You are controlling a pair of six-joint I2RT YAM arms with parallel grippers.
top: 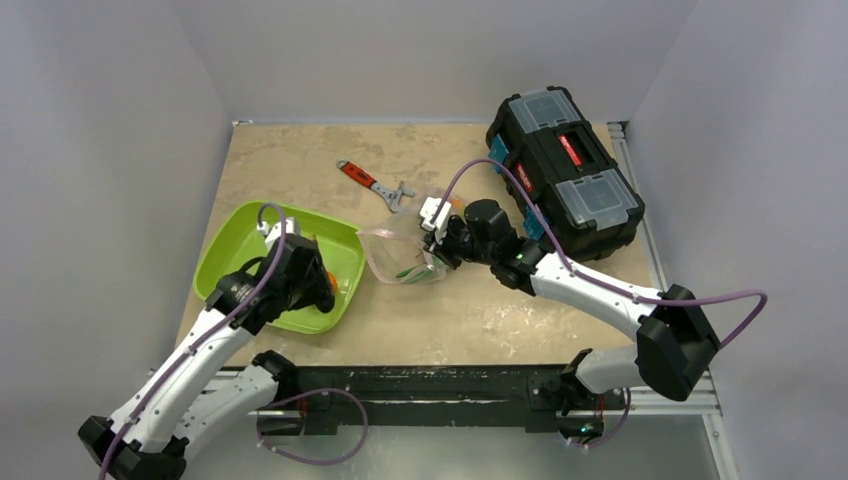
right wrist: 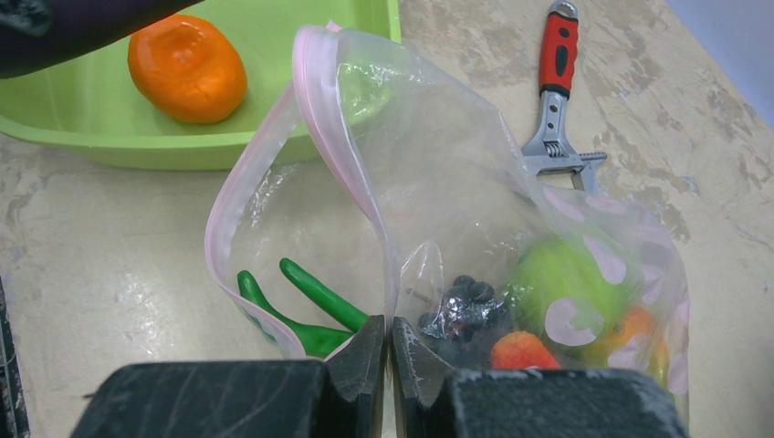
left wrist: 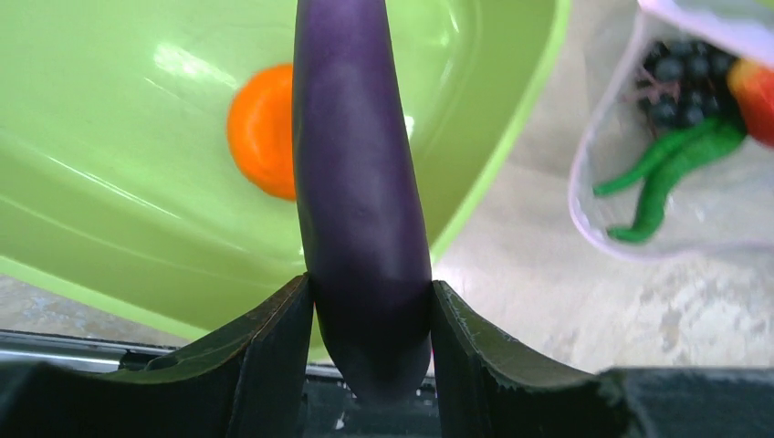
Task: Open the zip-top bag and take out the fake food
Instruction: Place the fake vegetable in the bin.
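Beige, mottled table [top: 470, 320], worn in pale patches, seen from above. At left, close to the left edge, a lime-green tray [top: 228, 235], rounded-square, sitting flat. Just right of the tray, a clear crinkled bag [top: 385, 255] with a pink zip strip, resting on the tabletop, mouth gaping toward the tray; touching the tray or not, impossible to tell. Behind the bag, toward the far side, a red-handled wrench [top: 372, 183], lying flat, handle pointing far-left, metal jaw end near the bag. At far right, a black toolbox [top: 565, 170] with clear lid compartments and a red strip on top, set at a slant, reaching the right edge.
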